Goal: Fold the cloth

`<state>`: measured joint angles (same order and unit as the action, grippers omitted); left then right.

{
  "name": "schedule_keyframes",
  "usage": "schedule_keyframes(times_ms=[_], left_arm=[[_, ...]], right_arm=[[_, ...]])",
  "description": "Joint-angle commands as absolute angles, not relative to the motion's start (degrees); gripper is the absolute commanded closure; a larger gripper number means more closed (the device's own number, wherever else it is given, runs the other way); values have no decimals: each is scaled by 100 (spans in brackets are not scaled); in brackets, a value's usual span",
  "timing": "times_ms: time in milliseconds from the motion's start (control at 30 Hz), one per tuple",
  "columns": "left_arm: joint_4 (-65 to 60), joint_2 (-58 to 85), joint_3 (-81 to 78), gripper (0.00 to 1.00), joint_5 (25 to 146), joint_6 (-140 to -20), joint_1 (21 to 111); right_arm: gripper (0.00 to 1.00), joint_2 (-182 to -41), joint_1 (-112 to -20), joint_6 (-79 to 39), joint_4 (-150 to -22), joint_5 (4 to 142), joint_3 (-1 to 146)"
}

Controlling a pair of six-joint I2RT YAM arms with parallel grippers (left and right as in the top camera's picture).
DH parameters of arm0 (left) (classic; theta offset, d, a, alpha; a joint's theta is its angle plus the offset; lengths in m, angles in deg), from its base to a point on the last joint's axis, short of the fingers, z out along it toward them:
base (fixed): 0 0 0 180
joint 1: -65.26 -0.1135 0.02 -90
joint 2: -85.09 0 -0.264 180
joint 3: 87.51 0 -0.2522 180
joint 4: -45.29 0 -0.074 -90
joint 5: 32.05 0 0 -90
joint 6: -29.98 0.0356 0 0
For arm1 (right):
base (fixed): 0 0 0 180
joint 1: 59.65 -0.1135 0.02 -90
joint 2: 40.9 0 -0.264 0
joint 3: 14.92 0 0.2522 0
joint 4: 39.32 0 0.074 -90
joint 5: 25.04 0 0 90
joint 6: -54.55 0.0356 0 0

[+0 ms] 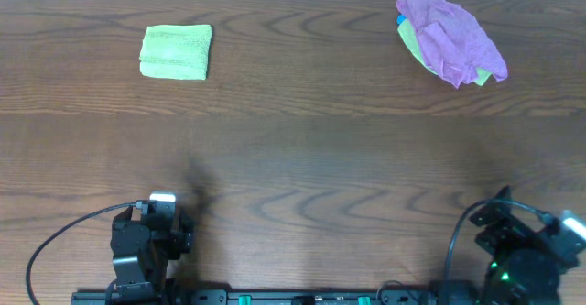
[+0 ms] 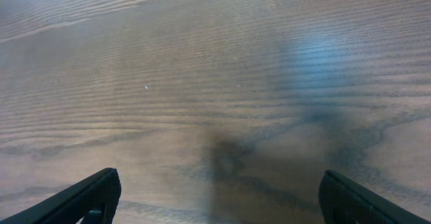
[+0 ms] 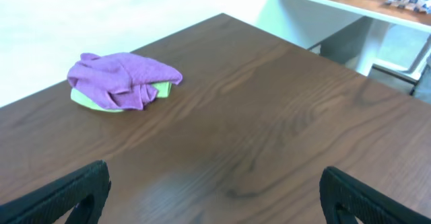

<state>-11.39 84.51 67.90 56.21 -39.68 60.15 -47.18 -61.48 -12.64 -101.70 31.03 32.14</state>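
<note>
1. Cloth [image 1: 176, 52] upper left of overhead frame, folded flat on table [image 1: 302, 149];
2. left gripper [image 2: 219, 187] spread wide, empty;
3. right gripper [image 3: 215, 180] spread wide, empty; purple cloth [image 3: 124, 79] upper left in its view.

Left wrist view's sharp and clear: pale blue glare on the table [image 2: 323, 56] ahead of the fingers [image 2: 81, 198], dark shadow sitting between them.

Three cloths [image 1: 176, 52], two arms [image 1: 142, 245]
</note>
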Motion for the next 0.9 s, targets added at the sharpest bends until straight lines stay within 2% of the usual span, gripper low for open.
schedule_keyframes(times_ms=[0, 533, 867], left_arm=[[-1189, 8488, 6921, 5, 5606, -4031, 6002], [-1191, 8488, 6921, 5, 5606, -4031, 6000], [-1191, 8488, 6921, 5, 5603, -4031, 6002]], right_arm=[[1, -4290, -6045, -1385, -9945, 3424, 2652], [1, -4121, -6047, -1363, -8940, 3739, 1035], [1, -4121, -6047, -1367, -8909, 3737, 838]])
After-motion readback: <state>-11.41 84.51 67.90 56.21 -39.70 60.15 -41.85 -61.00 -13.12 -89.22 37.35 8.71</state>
